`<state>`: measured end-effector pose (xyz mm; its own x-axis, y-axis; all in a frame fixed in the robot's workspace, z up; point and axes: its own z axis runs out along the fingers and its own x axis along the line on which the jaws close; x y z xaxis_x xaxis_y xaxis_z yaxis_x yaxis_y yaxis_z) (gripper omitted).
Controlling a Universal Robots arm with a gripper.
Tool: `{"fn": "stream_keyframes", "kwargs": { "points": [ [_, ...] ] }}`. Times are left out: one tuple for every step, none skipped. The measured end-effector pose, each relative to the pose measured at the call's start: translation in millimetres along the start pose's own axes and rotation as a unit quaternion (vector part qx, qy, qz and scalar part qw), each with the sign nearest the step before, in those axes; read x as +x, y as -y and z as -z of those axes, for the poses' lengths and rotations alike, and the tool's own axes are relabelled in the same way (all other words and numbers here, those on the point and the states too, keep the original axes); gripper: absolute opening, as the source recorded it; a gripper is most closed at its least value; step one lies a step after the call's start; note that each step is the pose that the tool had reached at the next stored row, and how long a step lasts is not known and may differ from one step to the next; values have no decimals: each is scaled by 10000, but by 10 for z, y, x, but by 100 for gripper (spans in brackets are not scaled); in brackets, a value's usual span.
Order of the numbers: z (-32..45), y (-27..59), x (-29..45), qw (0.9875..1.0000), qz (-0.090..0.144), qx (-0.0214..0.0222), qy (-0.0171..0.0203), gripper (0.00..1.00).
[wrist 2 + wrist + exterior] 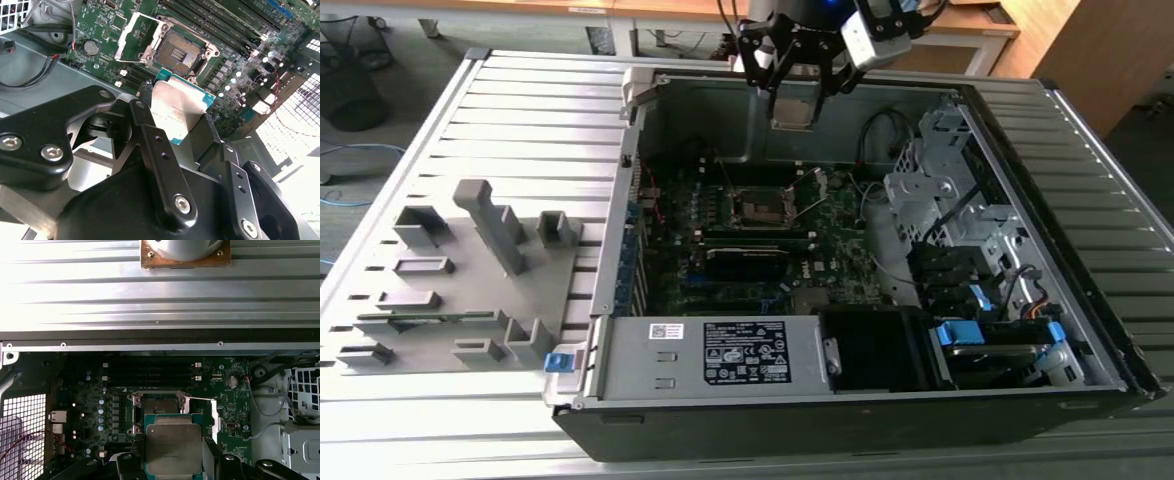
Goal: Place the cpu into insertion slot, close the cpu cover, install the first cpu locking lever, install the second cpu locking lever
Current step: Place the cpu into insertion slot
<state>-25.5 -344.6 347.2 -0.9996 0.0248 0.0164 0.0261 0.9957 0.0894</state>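
Observation:
My gripper (797,104) hangs above the far side of the open computer case, shut on the cpu (795,112). In both wrist views the cpu (175,112) (173,447) is a flat square chip with a dull silver top and a green edge, pinched between the two black fingers (145,117). The insertion slot (183,51) (159,406) (758,207) lies below it on the green motherboard, a dark square recess that holds nothing. The cpu cover (136,36) (215,415) is swung open to one side of the slot. The chip is well above the board, touching nothing there.
Long black memory slots (220,22) run beside the socket. Cables (30,75) and a metal drive cage (947,190) sit at the exterior view's right. A power supply (720,352) fills the near end. A grey fixture tray (467,270) lies on the slatted table (534,100).

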Motion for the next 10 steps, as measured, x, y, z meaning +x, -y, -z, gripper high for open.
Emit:
{"fn": "stream_keyframes", "kwargs": {
  "points": [
    [-1, 0, 0, 10000, 0, 0, 0, 54],
    [-1, 0, 0, 10000, 0, 0, 0, 54],
    [-2, 0, 0, 10000, 0, 0, 0, 54],
    [-4, 0, 0, 10000, 0, 0, 0, 54],
    [-7, 0, 0, 10000, 0, -2, 1, 54],
    [-10, 1, 0, 10000, 0, -1, 0, 54],
    [-12, 1, 0, 10000, 0, 0, 0, 54],
    [-13, 1, 0, 10000, 0, 0, 0, 54],
    [-13, 1, 0, 10000, 0, 1, 0, 54],
    [-13, 2, 0, 10000, 0, 1, 0, 54]
  ]
}}
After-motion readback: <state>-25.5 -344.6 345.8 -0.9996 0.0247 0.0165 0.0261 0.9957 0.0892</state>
